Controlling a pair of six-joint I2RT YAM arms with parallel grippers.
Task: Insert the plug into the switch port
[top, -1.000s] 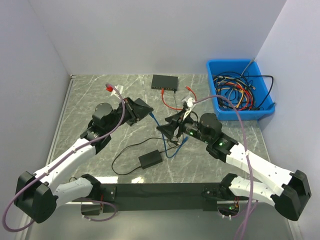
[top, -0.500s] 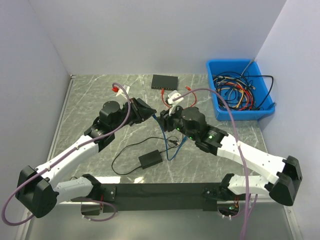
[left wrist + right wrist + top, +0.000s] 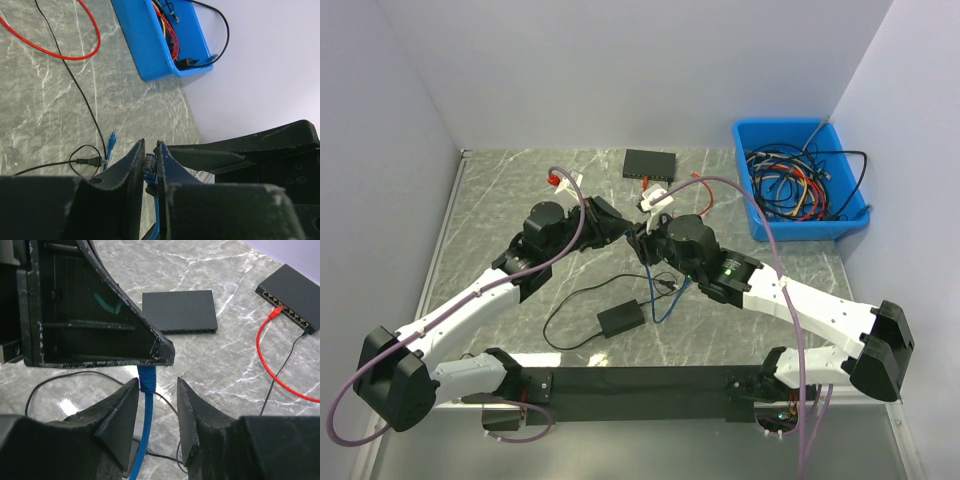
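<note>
The black switch sits at the back of the table, and its port row shows in the right wrist view. My left gripper is shut on the blue plug, which is pinched between its fingertips and held above the table. The blue cable hangs down from that grip. My right gripper is open just below the left fingers, with the cable's boot between its jaws. The boot lies against the left finger, and a gap shows on the other side. The two grippers meet mid-table.
A red cable is plugged into the switch and loops forward. A black power adapter with a thin black lead lies near the front. A blue bin of tangled cables stands at the back right. The blue cable's other plug rests on the marble.
My right arm swung left to the left gripper, and its jaws narrowed around the blue cable. The left arm shifted slightly right, still holding the plug.
</note>
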